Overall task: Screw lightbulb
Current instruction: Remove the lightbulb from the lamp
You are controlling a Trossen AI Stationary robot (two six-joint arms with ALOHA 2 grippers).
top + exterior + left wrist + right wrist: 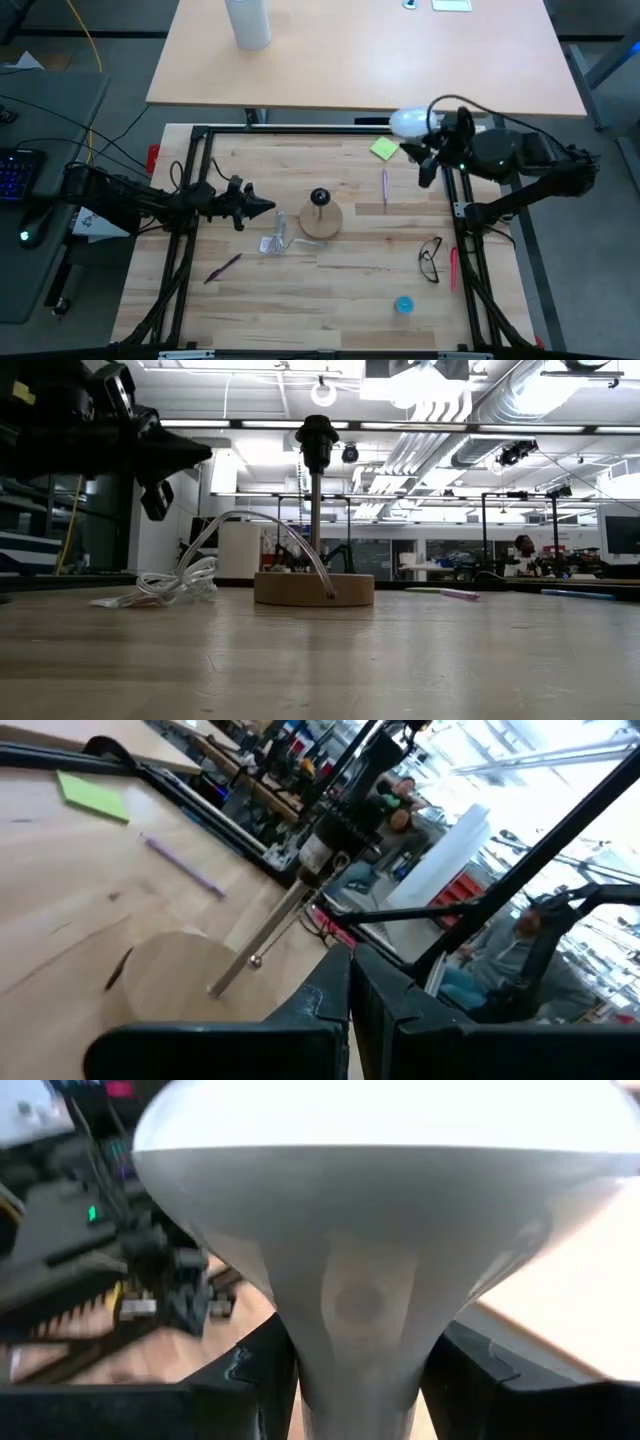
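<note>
Two arms: we see both over the table (pixel 300 300), the left one reaching in from the left side, the right one raised at the far right corner.
Right end effector (pixel 425 135): we find its fingers (pixel 255 1370) clamped on the lightbulb's neck, one on each side.
Lightbulb (pixel 370 1230): held off the table at the far right edge, above the frame; its white globe (pixel 408 123) points away from the arm.
Left end effector (pixel 262 208): we see its fingers pressed together with nothing between them, hovering just left of the wooden lamp base (pixel 322 221).
Socket (pixel 317 432): black, atop the upright post on the base, well apart from the lightbulb.
</note>
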